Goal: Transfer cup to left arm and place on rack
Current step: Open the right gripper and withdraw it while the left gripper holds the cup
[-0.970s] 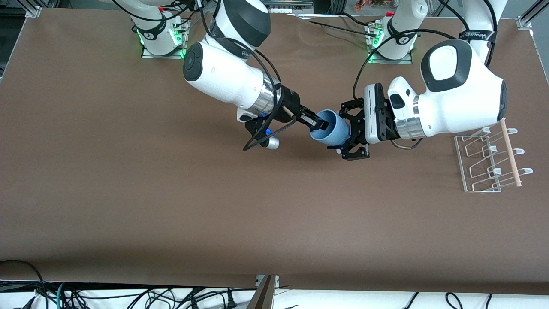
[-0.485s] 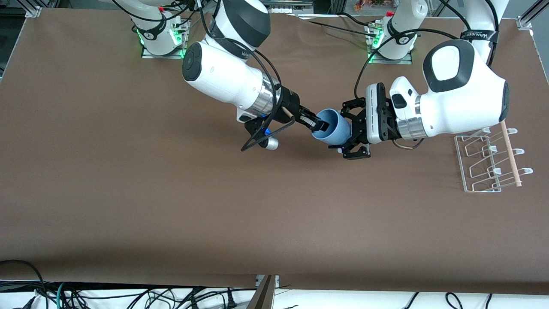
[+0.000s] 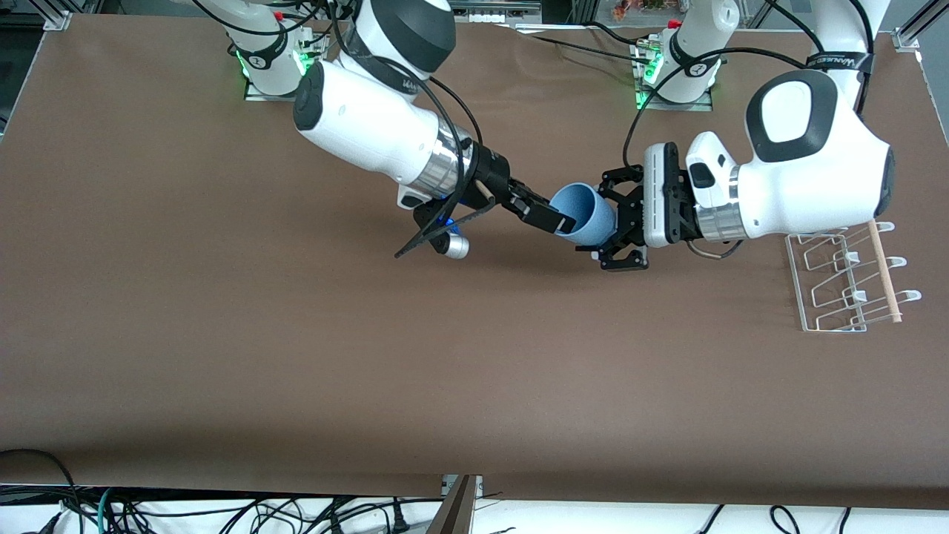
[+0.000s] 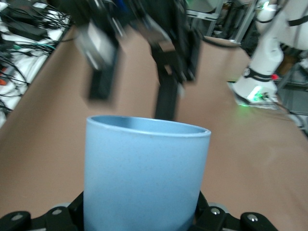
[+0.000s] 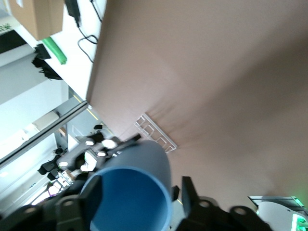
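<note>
Above the middle of the table [image 3: 296,356], the cup [image 3: 589,215] hangs on its side in the air, its open mouth turned toward the right arm's end and its base toward the left arm's end. Around its base end the left gripper [image 3: 619,222] has its black fingers clamped tight on the cup's wall; the left wrist view shows the light-blue cup [image 4: 144,178] rising straight out from between those fingers. At the cup's mouth sits the right gripper [image 3: 549,217], an all-black one, its jaws spread apart: in the right wrist view one finger [image 5: 190,195] stands just outside the rim and clear of the wall, so it no longer grips the cup [image 5: 134,192]. Both grippers are over bare table. Toward the left arm's end, the rack [image 3: 845,278] stands on the table with its pale wooden dowel [image 3: 884,271] lying across the loops, well apart from the cup.
</note>
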{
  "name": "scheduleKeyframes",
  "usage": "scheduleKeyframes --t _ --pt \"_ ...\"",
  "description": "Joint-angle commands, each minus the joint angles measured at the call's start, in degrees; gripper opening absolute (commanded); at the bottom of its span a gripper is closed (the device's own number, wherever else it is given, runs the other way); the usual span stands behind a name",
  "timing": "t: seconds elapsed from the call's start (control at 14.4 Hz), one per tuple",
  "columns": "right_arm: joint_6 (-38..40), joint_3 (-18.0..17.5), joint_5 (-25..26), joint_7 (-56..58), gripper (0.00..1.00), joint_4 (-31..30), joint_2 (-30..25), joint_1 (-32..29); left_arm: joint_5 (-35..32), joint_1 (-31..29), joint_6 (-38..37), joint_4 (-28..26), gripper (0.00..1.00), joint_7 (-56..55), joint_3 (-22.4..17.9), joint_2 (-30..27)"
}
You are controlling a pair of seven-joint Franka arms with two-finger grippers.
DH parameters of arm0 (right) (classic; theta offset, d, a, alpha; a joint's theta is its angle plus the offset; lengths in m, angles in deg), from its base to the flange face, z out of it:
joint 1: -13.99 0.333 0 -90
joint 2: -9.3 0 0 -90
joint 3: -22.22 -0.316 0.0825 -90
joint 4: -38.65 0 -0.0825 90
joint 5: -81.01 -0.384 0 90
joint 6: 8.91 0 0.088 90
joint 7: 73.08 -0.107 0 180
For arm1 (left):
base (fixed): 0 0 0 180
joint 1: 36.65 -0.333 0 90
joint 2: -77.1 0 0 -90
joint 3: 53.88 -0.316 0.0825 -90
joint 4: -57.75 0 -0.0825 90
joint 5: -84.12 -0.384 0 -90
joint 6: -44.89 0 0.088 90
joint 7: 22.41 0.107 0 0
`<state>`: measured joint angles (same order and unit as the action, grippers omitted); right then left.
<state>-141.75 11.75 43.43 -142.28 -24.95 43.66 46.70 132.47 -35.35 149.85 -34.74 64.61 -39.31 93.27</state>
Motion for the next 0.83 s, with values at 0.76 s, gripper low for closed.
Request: scheduleKeyframes --t 0.76 --pt "39.36 17.48 0.22 9.57 0.99 -0.12 -17.92 -9.51 -42.58 -6.83 -28.13 10.75 0.00 -18.28 -0.86 -1.14"
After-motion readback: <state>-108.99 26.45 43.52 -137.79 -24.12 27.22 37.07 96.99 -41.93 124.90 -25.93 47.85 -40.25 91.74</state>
